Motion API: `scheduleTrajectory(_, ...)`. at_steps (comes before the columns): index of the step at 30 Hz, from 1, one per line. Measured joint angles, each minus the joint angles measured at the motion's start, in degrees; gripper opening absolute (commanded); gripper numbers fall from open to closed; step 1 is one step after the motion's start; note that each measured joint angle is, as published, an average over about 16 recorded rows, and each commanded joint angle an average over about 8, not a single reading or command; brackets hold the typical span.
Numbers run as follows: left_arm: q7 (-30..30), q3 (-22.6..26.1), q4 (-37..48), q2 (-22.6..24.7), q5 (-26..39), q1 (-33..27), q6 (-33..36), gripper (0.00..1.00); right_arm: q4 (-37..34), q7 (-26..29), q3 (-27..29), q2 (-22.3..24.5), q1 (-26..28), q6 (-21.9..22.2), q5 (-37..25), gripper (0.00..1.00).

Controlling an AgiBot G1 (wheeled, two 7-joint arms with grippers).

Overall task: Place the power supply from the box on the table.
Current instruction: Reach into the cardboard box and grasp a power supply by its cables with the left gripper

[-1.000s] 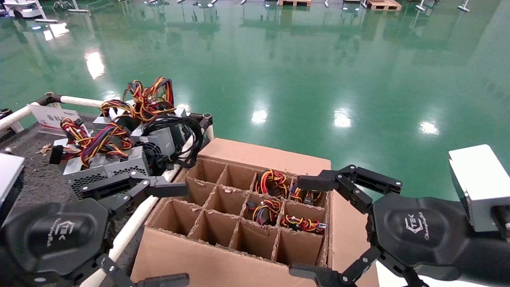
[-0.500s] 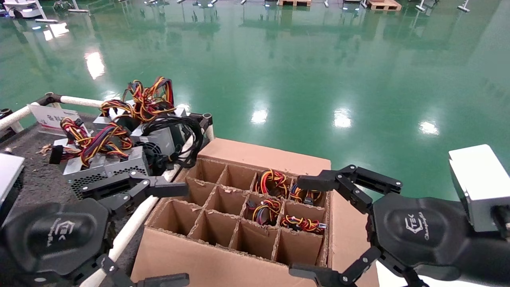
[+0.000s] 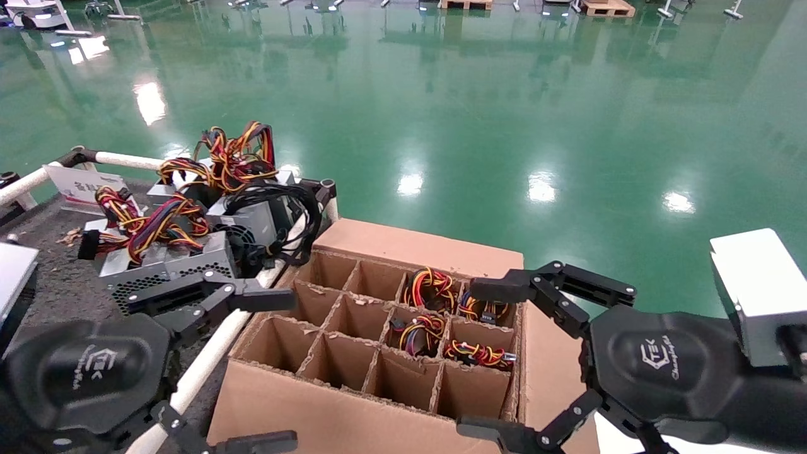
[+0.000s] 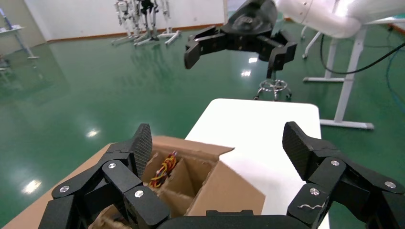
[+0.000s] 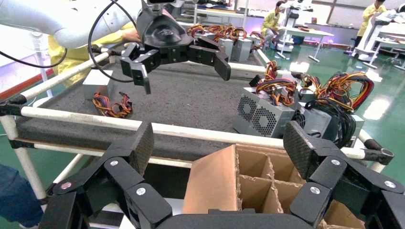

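The brown cardboard box (image 3: 353, 416) with divider cells stands beside the table (image 3: 57, 284). Several cells on its far right side hold power supplies, of which only the red, yellow and orange wires (image 3: 431, 287) show. My left gripper (image 3: 280, 369) hangs open and empty over the white rail at the box's left side. On the other side of the box, my right gripper (image 3: 479, 359) is also open and empty. The right wrist view looks across the box (image 5: 210, 181) to the table (image 5: 181, 100) and the left gripper (image 5: 180, 71).
A cluster of grey power units with coloured and black cables (image 3: 189, 246) sits on the table's far corner by the rail (image 3: 208, 359). One slim unit with coloured wires (image 5: 98, 86) lies alone on the mat. A smooth white surface (image 4: 267, 124) lies beyond the box.
My left gripper has shifted very slightly to the left. The right gripper and the box's contents have not moved.
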Motion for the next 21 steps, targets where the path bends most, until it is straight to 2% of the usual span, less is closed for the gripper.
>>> scheduleTrajectory(11,0.4,1.3,0.4,-1.4,3.7,-2.0,-2.4,1.00,0.0,0.0,0.0,0.0,0.0,0.0,0.0,0.00)
scheduleTrajectory(21,-2.8,5.2,0.1,-0.6,7.8,-4.2,-5.1,1.00,0.0,0.0,0.0,0.0,0.0,0.0,0.0,0.00)
